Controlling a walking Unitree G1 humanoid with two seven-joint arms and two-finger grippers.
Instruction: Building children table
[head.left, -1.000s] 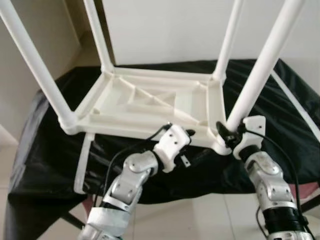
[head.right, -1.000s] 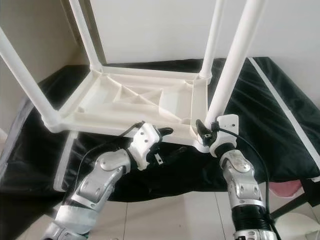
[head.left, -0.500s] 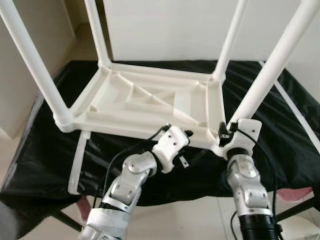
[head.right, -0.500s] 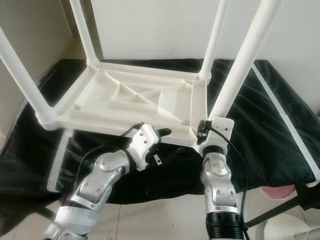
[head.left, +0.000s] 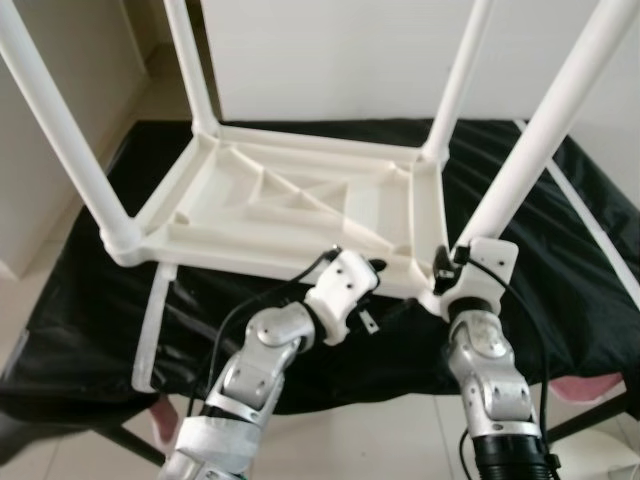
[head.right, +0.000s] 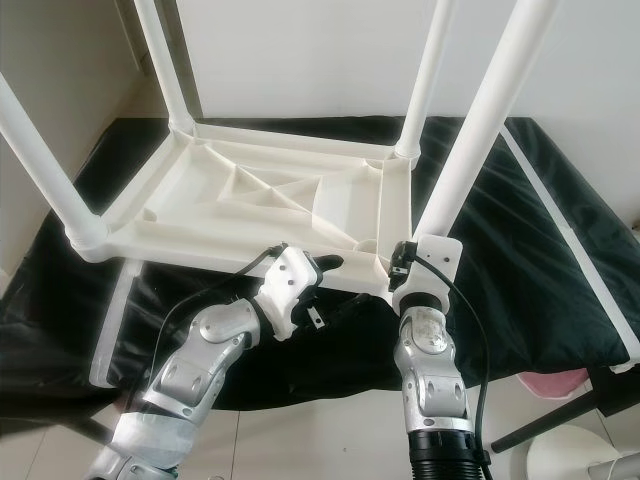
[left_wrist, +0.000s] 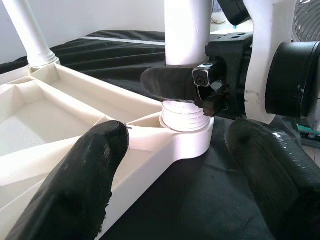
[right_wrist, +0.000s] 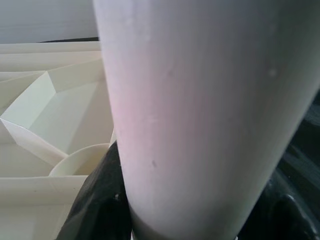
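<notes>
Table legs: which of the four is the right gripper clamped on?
The near-right leg; the right gripper clamps its base just above the socket, while the other three stand free.

A cream plastic tabletop with a smooth, faintly glossy moulded underside. Its four legs are smooth white plastic tubes with a soft sheen. Beneath it, black cloth, matt and creased. The arms are brushed silver metal. The left gripper fingers are black, matt and slightly grainy, rubber-like.
</notes>
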